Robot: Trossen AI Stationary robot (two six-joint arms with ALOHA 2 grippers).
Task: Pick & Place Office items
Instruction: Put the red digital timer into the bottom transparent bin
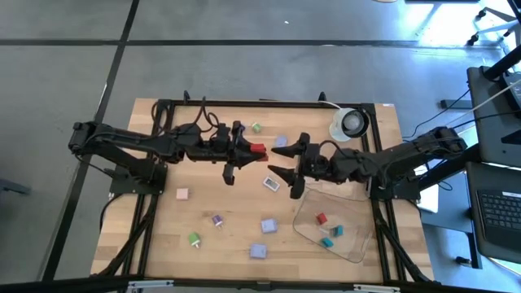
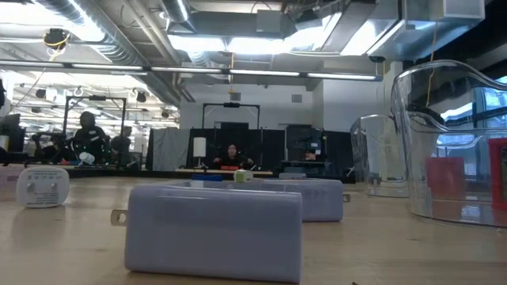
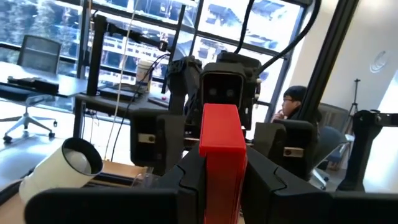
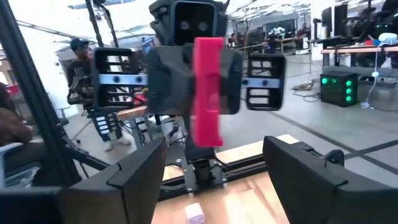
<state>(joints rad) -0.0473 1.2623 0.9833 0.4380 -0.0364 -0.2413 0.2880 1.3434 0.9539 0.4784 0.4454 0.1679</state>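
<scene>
My left gripper [image 1: 247, 151] is shut on a red office item [image 1: 258, 150], held in the air over the table's middle. My right gripper [image 1: 275, 161] faces it from the right, open, its fingertips just short of the red piece [image 4: 208, 93] and apart from it. More office items lie flat on the table: a pink one [image 1: 182, 194], a purple one [image 1: 217, 220], a green one [image 1: 194, 238], two lavender ones [image 1: 269, 225] [image 1: 258, 251] and a white one [image 1: 271, 184]. My left gripper pinches the red piece's two opposite sides [image 3: 219, 163] between its two fingers [image 3: 261, 171]. The fingers lie level and point toward the table's right side. The piece stands on edge, lifted clear of the table, its free end [image 3: 219, 115] sticking out past the fingertips.
A clear tray [image 1: 346, 244] at the near right holds a red piece [image 1: 321, 218] and two teal ones [image 1: 327, 242]. A white lamp stands at the far right. A green piece [image 1: 256, 128] and a lavender one [image 1: 281, 141] lie farther back. People sit in the room beyond.
</scene>
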